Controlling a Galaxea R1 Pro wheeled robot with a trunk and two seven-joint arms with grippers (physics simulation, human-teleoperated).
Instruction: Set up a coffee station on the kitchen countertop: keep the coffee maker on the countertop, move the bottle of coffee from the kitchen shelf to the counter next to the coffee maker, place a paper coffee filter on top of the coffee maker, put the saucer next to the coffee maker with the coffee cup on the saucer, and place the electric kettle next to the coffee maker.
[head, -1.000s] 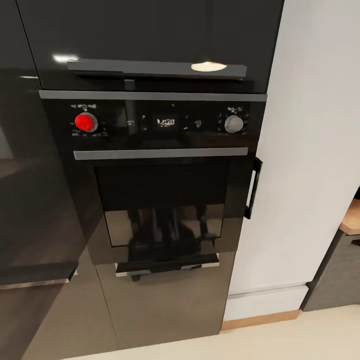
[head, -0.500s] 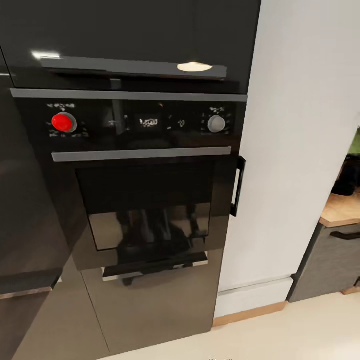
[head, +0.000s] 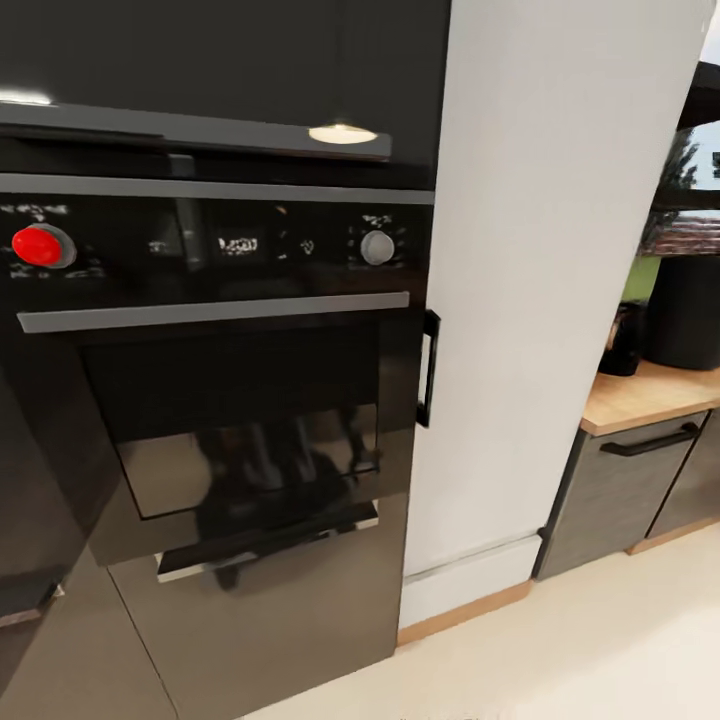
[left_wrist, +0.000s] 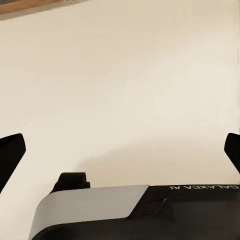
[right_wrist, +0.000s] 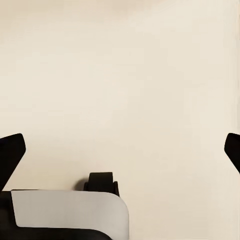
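Nearest, the left gripper (left_wrist: 120, 150) and right gripper (right_wrist: 120, 150) hang spread wide and empty over the pale cream floor (head: 560, 650), by the robot's base. Ahead stands a glossy black built-in oven (head: 220, 400), flanked by a white wall column (head: 540, 300). Farthest right, a wood-topped table (head: 640, 395) carries dark, indistinct appliances, so the coffee things probably lie rightward, nearer the right arm.
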